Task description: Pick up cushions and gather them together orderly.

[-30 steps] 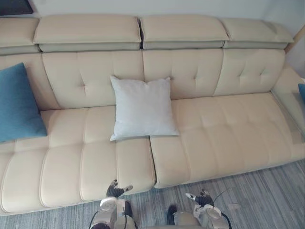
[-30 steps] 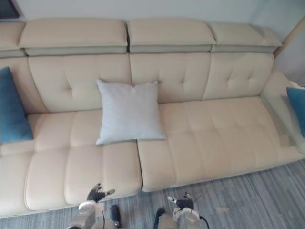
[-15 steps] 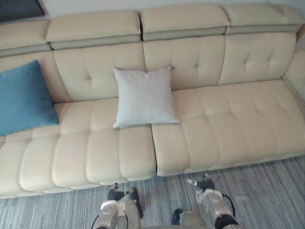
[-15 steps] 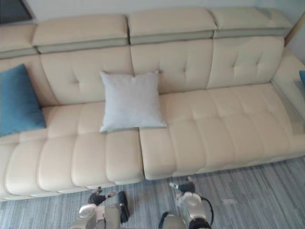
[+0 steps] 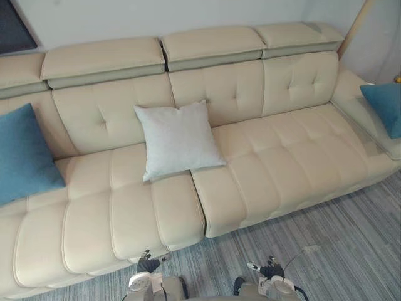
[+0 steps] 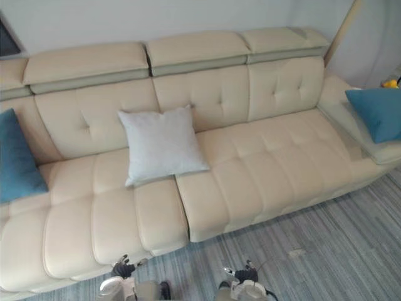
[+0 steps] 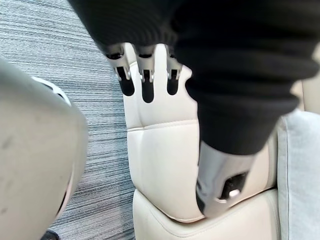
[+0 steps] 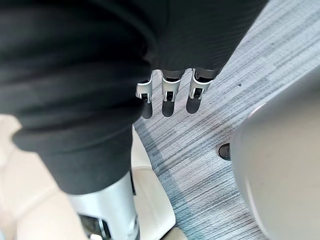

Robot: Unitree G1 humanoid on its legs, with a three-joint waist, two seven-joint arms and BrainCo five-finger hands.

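A light grey cushion leans against the backrest at the middle of the cream sofa. A blue cushion leans at the sofa's left end. Another blue cushion lies on the right arm section. Both hands hang low over the floor in front of the sofa, far from all cushions. My left hand is open, with straight fingers over the seat's front edge, and the grey cushion's edge shows past it. My right hand is open too, its fingers straight above the carpet.
Grey striped carpet runs along the sofa's front. A small yellow thing sits behind the right blue cushion. A dark panel hangs on the wall at the upper left.
The camera has shifted, so the whole sofa sits differently in the picture and the right blue cushion has come into sight. Both hands stay low and open.
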